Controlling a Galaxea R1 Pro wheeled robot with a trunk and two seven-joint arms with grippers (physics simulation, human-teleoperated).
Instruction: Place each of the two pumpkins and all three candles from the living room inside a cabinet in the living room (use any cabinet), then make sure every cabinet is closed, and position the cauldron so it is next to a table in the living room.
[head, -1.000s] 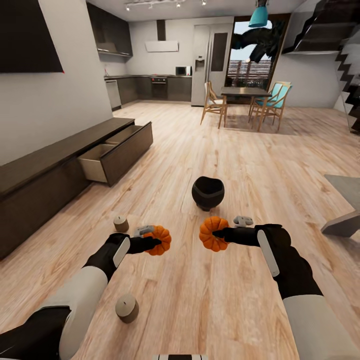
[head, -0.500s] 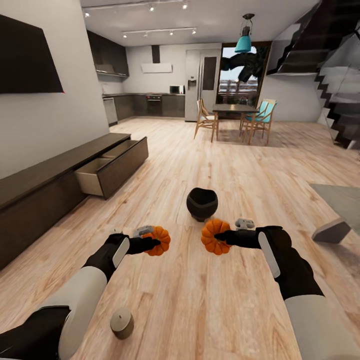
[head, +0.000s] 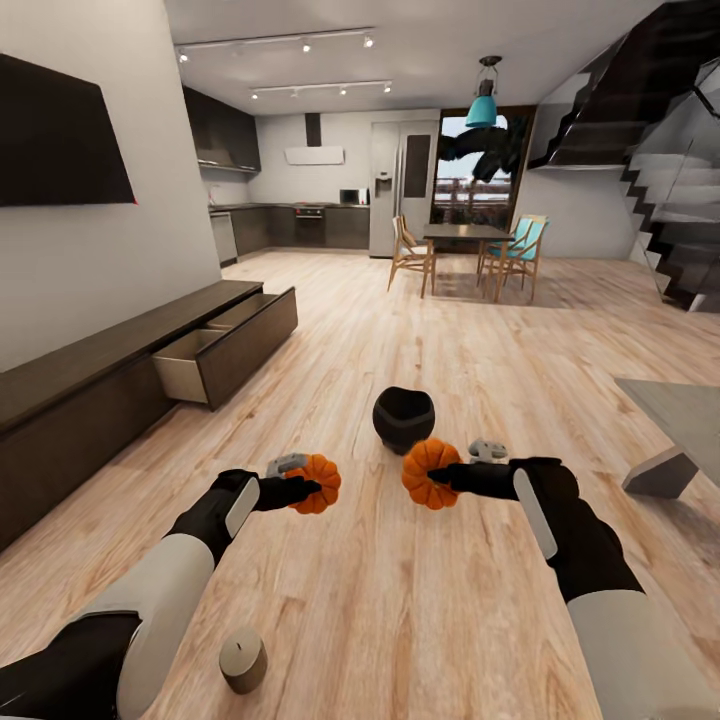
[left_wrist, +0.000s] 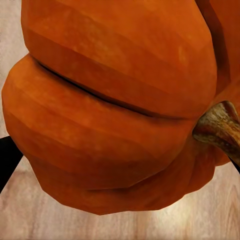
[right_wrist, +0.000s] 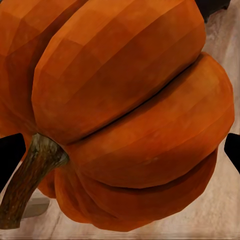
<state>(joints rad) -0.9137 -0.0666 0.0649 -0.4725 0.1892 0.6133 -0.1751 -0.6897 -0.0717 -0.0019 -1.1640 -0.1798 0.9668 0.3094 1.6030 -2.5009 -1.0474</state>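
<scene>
A robot's view down over both of its arms in an open-plan room with a pale wooden floor (head: 400, 620). The left gripper (head: 300, 489) is clenched around a small orange pumpkin (head: 320, 483), held above the floor. The right gripper (head: 450, 476) grasps a second pumpkin (head: 426, 474) at the same height; the two pumpkins sit near each other, apart, in the middle of the view. Seen from the left wrist, the left pumpkin (left_wrist: 115, 110) is a mass of orange ribs with a rough brown stem at one side and floor planks behind it. Seen from the right wrist, the right pumpkin (right_wrist: 125, 115) looks much the same, its stem angled toward a corner.

Just beyond the pumpkins, a black round-bellied cauldron (head: 404, 419) stands on the floor. A stubby tan candle (head: 243, 659) stands on the floor beside the left forearm. Along the left wall runs a long, low, dark-brown cabinet (head: 90, 390); one of its drawers (head: 215, 352) is pulled out, showing a pale inside. At the right edge, part of a low table (head: 675, 430) with a grey leg is visible. Far back are a dining table with chairs (head: 470, 250) and a dark kitchen.
</scene>
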